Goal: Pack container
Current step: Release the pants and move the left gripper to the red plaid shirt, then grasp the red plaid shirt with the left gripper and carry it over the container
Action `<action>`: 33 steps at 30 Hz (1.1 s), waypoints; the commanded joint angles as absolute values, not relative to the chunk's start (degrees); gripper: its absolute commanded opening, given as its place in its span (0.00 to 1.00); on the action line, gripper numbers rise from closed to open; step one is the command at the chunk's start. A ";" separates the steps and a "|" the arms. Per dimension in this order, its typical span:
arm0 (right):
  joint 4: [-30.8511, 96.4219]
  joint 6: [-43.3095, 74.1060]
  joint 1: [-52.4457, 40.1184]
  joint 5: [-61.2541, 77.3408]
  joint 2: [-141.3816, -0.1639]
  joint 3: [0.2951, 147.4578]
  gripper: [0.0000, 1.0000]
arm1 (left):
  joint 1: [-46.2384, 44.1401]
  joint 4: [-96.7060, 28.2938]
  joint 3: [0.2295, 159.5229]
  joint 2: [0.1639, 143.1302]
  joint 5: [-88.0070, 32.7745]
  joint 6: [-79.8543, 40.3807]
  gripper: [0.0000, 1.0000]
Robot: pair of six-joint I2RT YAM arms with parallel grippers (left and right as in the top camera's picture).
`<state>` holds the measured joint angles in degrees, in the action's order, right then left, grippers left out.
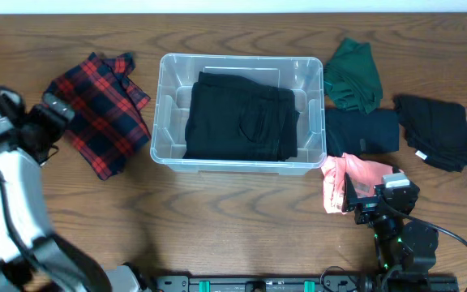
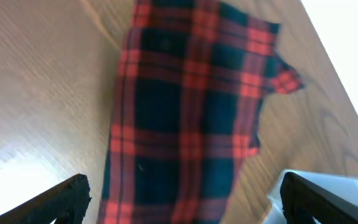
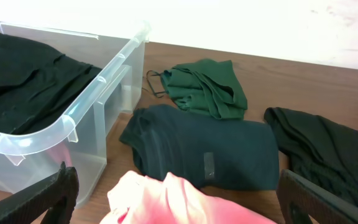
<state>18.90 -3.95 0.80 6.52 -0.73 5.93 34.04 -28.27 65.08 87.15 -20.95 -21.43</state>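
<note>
The clear container [image 1: 167,122] stands at the table's middle with a folded black garment [image 1: 242,122] inside. My left gripper [image 1: 57,108] is open at the left edge of a red plaid shirt [image 1: 100,109]. In the left wrist view that plaid shirt [image 2: 185,118] lies spread beneath the open left gripper [image 2: 185,199], with nothing held. My right gripper [image 1: 370,195] is open above a pink garment [image 1: 343,178]. The right wrist view shows the pink garment [image 3: 166,199] low between the spread fingers of the right gripper [image 3: 179,202], and the container's rim [image 3: 73,118] at left.
To the right of the container lie a green garment [image 1: 353,75], a folded dark teal garment [image 1: 362,130] and a crumpled black garment [image 1: 434,130]. The table's far edge runs behind them.
</note>
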 commanded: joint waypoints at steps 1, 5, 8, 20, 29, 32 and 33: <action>18.92 -3.25 0.32 6.22 -0.64 5.78 0.99 | 38.02 -26.00 65.49 94.78 -33.19 -18.52 0.98; 18.92 -3.25 0.32 6.22 -0.64 5.78 0.99 | 40.03 -22.09 65.49 103.00 -40.40 -16.38 0.98; 18.92 -3.25 0.32 6.22 -0.64 5.78 0.99 | 40.77 -20.40 65.49 107.87 -41.19 -16.08 0.98; 18.92 -3.25 0.32 6.22 -0.64 5.78 0.99 | 39.75 -11.53 65.49 117.47 -43.51 -14.85 0.98; 18.92 -3.25 0.32 6.22 -0.64 5.78 0.99 | 36.93 -8.45 65.49 121.62 -44.25 -15.05 0.80; 18.92 -3.25 0.32 6.22 -0.64 5.78 0.99 | 36.95 -7.90 65.49 121.64 -43.92 -14.98 0.58; 18.92 -3.25 0.32 6.22 -0.64 5.78 0.99 | 36.93 -7.55 65.49 121.64 -43.92 -14.24 0.47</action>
